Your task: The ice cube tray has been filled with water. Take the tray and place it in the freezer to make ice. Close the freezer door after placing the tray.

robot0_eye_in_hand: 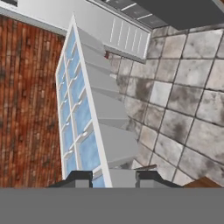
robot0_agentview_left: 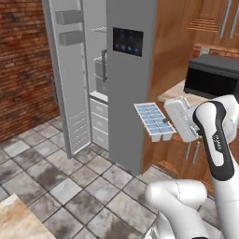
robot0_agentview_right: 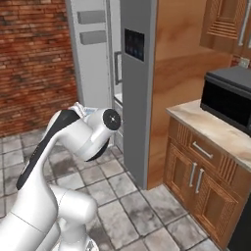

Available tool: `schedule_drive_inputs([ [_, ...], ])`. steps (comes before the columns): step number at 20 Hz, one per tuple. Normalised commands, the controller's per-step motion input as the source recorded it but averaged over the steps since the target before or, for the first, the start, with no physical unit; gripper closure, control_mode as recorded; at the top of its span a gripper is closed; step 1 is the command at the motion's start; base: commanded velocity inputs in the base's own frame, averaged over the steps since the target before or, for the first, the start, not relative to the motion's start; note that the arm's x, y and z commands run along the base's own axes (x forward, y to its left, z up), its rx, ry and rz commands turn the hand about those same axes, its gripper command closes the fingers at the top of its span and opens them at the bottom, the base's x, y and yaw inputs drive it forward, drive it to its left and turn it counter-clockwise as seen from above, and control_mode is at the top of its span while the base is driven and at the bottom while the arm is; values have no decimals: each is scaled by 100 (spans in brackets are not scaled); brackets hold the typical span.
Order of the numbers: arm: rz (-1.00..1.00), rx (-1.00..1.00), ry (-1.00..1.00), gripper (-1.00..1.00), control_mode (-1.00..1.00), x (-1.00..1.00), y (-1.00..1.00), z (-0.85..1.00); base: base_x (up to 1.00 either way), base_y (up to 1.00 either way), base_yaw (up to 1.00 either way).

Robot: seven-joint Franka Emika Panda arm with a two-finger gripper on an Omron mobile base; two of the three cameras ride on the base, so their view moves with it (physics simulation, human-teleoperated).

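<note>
The ice cube tray (robot0_agentview_left: 154, 121) is a small white tray with two rows of pale blue water cells. It hangs in the air in front of the grey fridge, roughly level, with my gripper (robot0_agentview_left: 172, 129) shut on its right end. In the hand view the tray (robot0_eye_in_hand: 83, 118) stretches away from my gripper (robot0_eye_in_hand: 113, 179), its fingertips (robot0_eye_in_hand: 81, 178) clamping the near edge. The freezer (robot0_agentview_left: 98, 79) stands open to the tray's left, showing shelves, bins and pale drawers (robot0_agentview_left: 99, 122). Its narrow freezer door (robot0_agentview_left: 70, 79) is swung wide open to the left, also seen as freezer door (robot0_agentview_right: 93, 54).
The fridge's right door with a dark display panel (robot0_agentview_left: 128, 42) is shut, just behind the tray. A black microwave (robot0_agentview_left: 212, 77) sits on a counter (robot0_agentview_left: 173, 92) above wooden cabinets (robot0_agentview_right: 196, 176). A brick wall (robot0_agentview_left: 23, 65) lies left, grey floor tiles (robot0_agentview_left: 70, 172) below.
</note>
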Motion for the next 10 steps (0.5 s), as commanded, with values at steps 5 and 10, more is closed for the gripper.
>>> schedule_drive_inputs([
  [5,0,0,0,100,100,0,0,0,91,30,21],
  [10,0,0,0,100,100,0,0,0,98,26,17],
])
